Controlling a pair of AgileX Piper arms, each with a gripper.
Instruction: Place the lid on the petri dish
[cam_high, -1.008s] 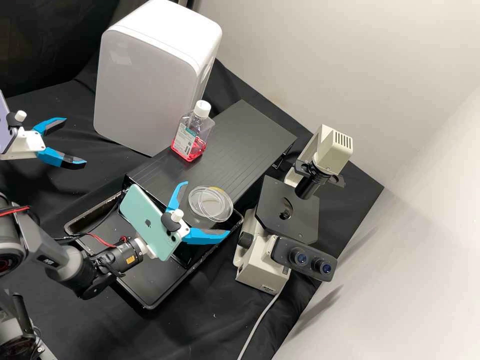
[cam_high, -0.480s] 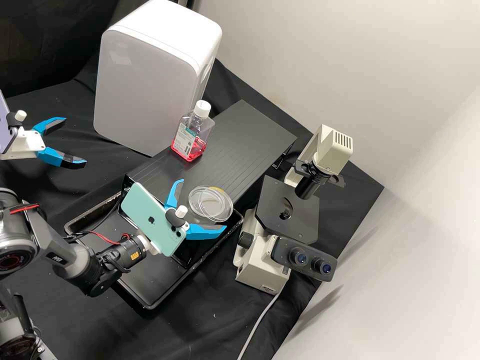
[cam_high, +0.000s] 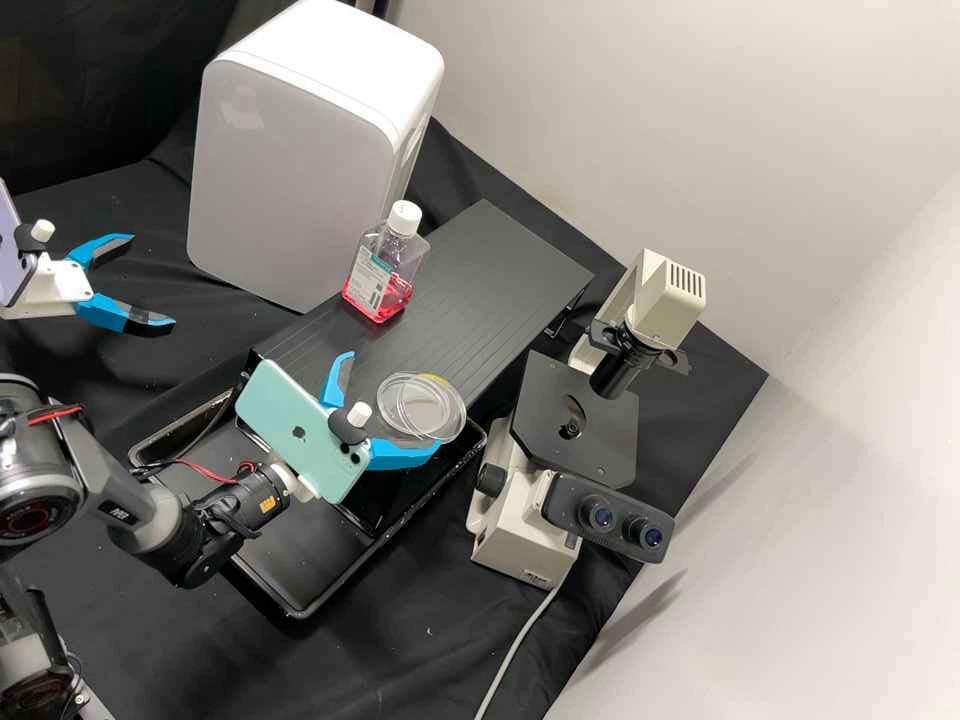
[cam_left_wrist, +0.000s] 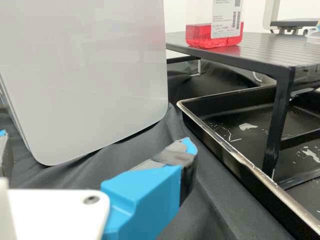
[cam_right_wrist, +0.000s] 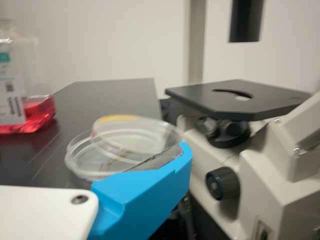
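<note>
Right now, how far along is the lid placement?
Early. Done: the right gripper is open at the clear lid, at the edge of the black platform. In hand: nothing; the left gripper hangs open by the white box. Left: the lid looks off-centre over the yellow-tinted petri dish, so gripping and seating it.

obstacle: microscope (cam_high: 575, 420) just beside petri dish (cam_high: 421, 408) | flask (cam_high: 383, 272) well apart | room between, apparently

— Where did the high camera sit?
— Fixed above, slanting forward and down on the bench (cam_high: 420, 640).
— The wrist cameras?
— Low and close; all three caught the red bottle (cam_high: 380, 275).
</note>
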